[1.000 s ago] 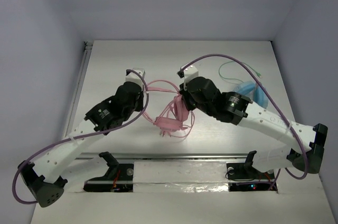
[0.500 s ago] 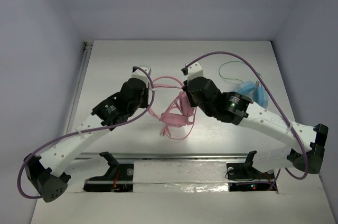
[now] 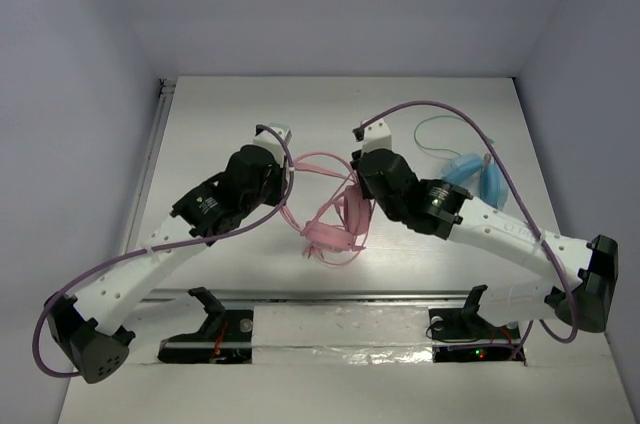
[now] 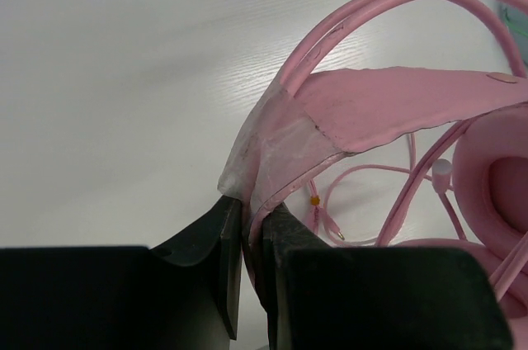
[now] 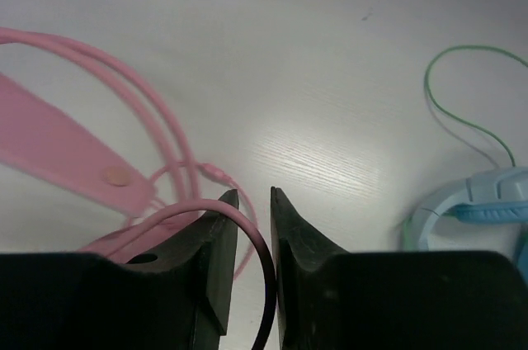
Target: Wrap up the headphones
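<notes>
The pink headphones (image 3: 335, 229) hang above mid-table between my two grippers, their thin cable looped around them. My left gripper (image 3: 288, 159) is shut on the taped end of the pink headband (image 4: 396, 102); the left wrist view shows the jaws (image 4: 252, 210) pinching it, with an ear cup (image 4: 495, 177) and cable loops (image 4: 355, 201) beyond. My right gripper (image 3: 352, 176) sits just right of the headphones. In the right wrist view its jaws (image 5: 254, 193) stand nearly closed with the pink cable (image 5: 247, 226) arching over the left finger and running down between them. The headband strap (image 5: 58, 152) lies to the left.
Light blue headphones (image 3: 470, 172) with a green cable (image 3: 440, 134) lie at the right, behind my right arm; they also show in the right wrist view (image 5: 470, 210). Purple arm cables arch over both arms. Walls enclose the table at the back and sides.
My left gripper has moved right and slightly away, carrying the headband. My right gripper has shifted a little right. The headphones have turned and swung slightly toward the near right.
</notes>
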Robot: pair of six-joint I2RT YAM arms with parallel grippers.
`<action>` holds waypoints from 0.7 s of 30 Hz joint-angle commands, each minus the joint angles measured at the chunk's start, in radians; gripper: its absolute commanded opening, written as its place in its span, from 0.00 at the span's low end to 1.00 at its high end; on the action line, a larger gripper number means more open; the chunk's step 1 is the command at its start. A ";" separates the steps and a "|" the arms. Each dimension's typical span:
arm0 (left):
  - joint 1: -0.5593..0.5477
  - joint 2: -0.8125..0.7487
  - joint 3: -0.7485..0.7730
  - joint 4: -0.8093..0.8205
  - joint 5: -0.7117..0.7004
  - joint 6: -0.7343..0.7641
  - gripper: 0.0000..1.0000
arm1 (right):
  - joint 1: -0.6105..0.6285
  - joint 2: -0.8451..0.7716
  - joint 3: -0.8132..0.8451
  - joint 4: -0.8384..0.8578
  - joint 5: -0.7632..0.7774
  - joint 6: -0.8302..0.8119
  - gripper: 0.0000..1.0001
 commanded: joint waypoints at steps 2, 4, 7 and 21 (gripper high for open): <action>0.034 -0.069 0.055 0.003 0.105 0.007 0.00 | -0.088 -0.103 -0.036 0.106 0.121 0.026 0.30; 0.048 -0.080 0.050 0.021 0.140 0.004 0.00 | -0.100 -0.117 -0.054 0.126 0.072 0.032 0.32; 0.071 -0.086 0.055 0.035 0.182 0.000 0.00 | -0.112 -0.113 -0.091 0.168 0.014 0.051 0.32; 0.310 -0.147 0.080 0.159 0.535 -0.070 0.00 | -0.194 -0.220 -0.435 0.679 -0.426 0.199 0.27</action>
